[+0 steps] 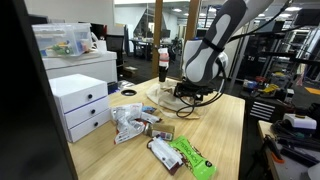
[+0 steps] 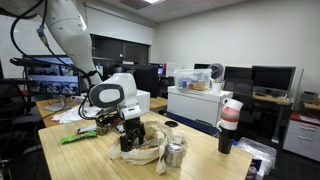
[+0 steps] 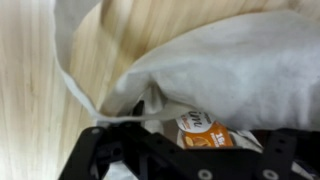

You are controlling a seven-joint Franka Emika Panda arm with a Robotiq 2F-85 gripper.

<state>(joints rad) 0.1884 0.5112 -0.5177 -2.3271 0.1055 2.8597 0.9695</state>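
Note:
My gripper [image 2: 131, 137] reaches down into a crumpled white cloth bag [image 2: 150, 152] lying on the wooden table; it also shows in an exterior view [image 1: 190, 92]. In the wrist view the bag [image 3: 220, 60] folds over the black fingers [image 3: 200, 140], and an orange and white snack packet [image 3: 205, 130] lies in the bag's mouth between them. The fingers look spread apart with a gap beside the packet. Their tips are hidden by the cloth.
A white drawer unit [image 1: 80, 105] stands on the table, with several snack packets [image 1: 135, 122] and a green packet [image 1: 192, 157] near the front. A metal can [image 2: 175, 153] and a cup stand close by.

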